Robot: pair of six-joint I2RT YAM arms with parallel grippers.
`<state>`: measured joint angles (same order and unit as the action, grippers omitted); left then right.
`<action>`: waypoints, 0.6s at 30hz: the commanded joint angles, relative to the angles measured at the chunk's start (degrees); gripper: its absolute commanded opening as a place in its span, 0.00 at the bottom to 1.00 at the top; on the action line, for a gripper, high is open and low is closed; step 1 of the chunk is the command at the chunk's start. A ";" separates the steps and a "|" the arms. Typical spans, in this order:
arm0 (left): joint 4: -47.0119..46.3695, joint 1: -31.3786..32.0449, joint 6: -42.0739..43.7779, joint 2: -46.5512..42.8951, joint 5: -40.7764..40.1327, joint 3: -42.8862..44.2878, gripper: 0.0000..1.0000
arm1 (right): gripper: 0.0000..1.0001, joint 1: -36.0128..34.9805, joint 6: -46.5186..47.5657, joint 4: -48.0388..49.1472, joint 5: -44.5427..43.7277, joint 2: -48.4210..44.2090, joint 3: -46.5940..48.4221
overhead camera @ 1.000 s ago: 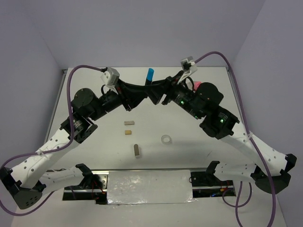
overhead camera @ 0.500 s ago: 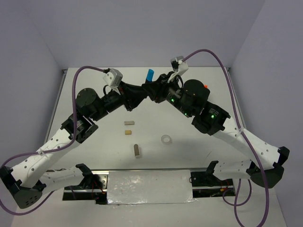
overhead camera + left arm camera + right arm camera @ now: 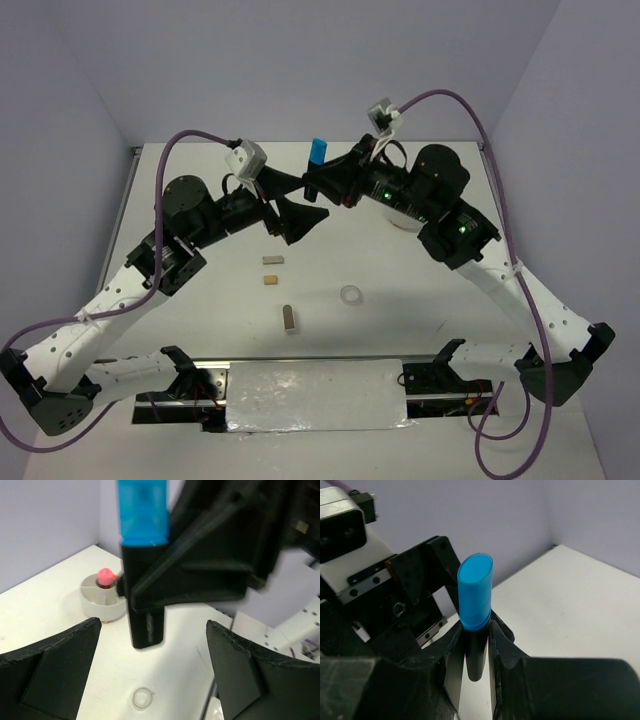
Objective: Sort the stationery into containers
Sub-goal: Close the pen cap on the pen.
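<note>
Evidently the right gripper point(image 3: 476, 650) is clamped on the black barrel of the blue-capped marker point(image 3: 475, 592), which it holds upright with the cap on top, lifted off the surface point(image 3: 420, 290) at the far middle. Gripping high on the barrel leaves the cap free, and keeping the marker vertical probably suits lowering it end-first into a compartment.

The left gripper point(image 3: 300, 216) sits just beside it with its jaws spread wide. In its wrist view the marker stands between the two fingers and touches neither. That looks like the release side of a handover, with the jaws parted so that nothing drags on the marker while the right arm carries it alone.

The white dish point(image 3: 100, 611) rests on the right side of the surface. In the overhead view it is mostly hidden behind the right arm. A pink tube point(image 3: 104, 576) already stands in one of its compartments, with something orange beside it that is too small to name.

Unsorted pieces lie apart from one another in the near middle: a pale block point(image 3: 272, 259), a tan block point(image 3: 270, 281), a grey block point(image 3: 290, 318) and the tape ring point(image 3: 351, 295). Spread out like this, each one looks easy to pick up on its own.
</note>
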<state>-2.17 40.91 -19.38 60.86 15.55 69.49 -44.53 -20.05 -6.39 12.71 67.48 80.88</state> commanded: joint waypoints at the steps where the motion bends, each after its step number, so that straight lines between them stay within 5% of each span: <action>1: -0.37 -0.47 0.40 -1.18 8.25 3.37 0.99 | 0.00 6.29 -2.96 5.41 28.17 0.02 4.90; 7: -9.05 -1.35 -9.07 0.22 28.09 4.86 0.99 | 0.00 8.15 -4.81 4.89 40.70 1.16 8.94; 10: -13.37 -1.79 -12.78 1.36 30.85 3.99 0.96 | 0.00 8.15 -6.40 9.11 43.01 0.81 7.80; 18: -26.47 -3.11 -21.57 1.89 34.45 1.61 0.65 | 0.00 8.23 -5.52 10.00 43.63 -1.12 4.64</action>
<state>-18.98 38.26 -36.32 62.72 46.09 70.83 -36.69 -25.87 0.89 54.46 68.16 85.73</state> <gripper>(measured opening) 0.663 0.285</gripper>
